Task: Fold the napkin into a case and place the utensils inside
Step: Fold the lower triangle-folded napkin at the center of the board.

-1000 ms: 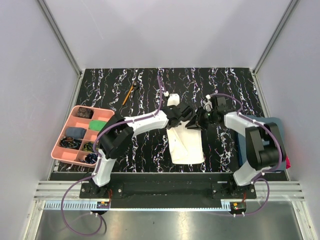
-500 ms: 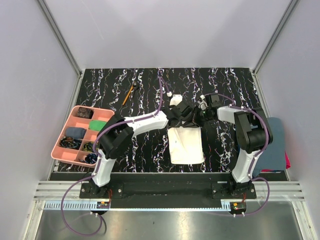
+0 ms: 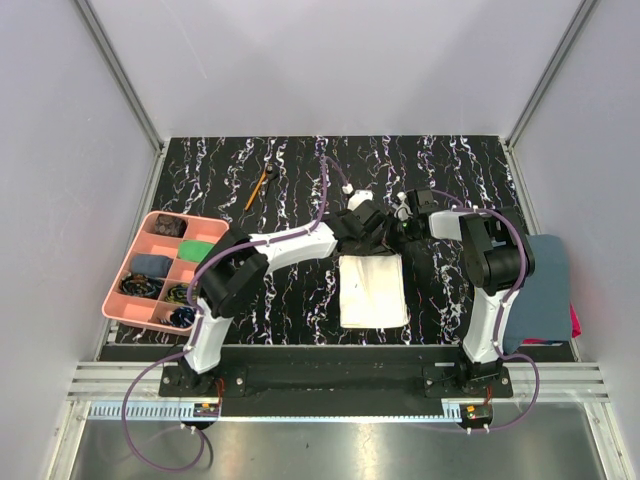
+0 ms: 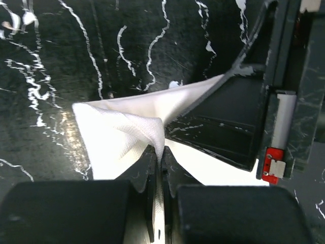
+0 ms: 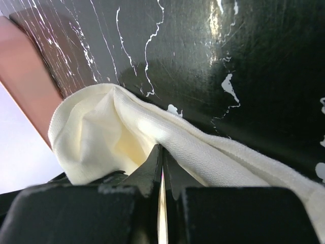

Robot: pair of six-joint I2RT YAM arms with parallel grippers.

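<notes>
The cream napkin (image 3: 372, 292) lies flat in the middle of the black marbled table, and its far edge is lifted. My left gripper (image 3: 366, 234) is shut on the napkin's far left corner, where a white fold (image 4: 129, 127) rises between its jaws. My right gripper (image 3: 401, 229) is shut on the far right corner, where the cloth (image 5: 213, 150) bunches around its jaws. The two grippers are close together, and the right one's finger (image 4: 223, 127) shows in the left wrist view. The orange-handled stick (image 3: 257, 187) lies at the far left with a black piece (image 3: 270, 171) at its end. I cannot make out the spoon apart from it.
A pink compartment tray (image 3: 141, 249) with small items stands at the left edge. A dark blue-grey towel (image 3: 540, 290) lies at the right edge, with something pink under its near corner. Grey walls close in the table on three sides.
The left gripper has shifted slightly to the right and the right one has come down at the napkin's far edge. The right arm has swung its elbow left, uncovering the towel.
</notes>
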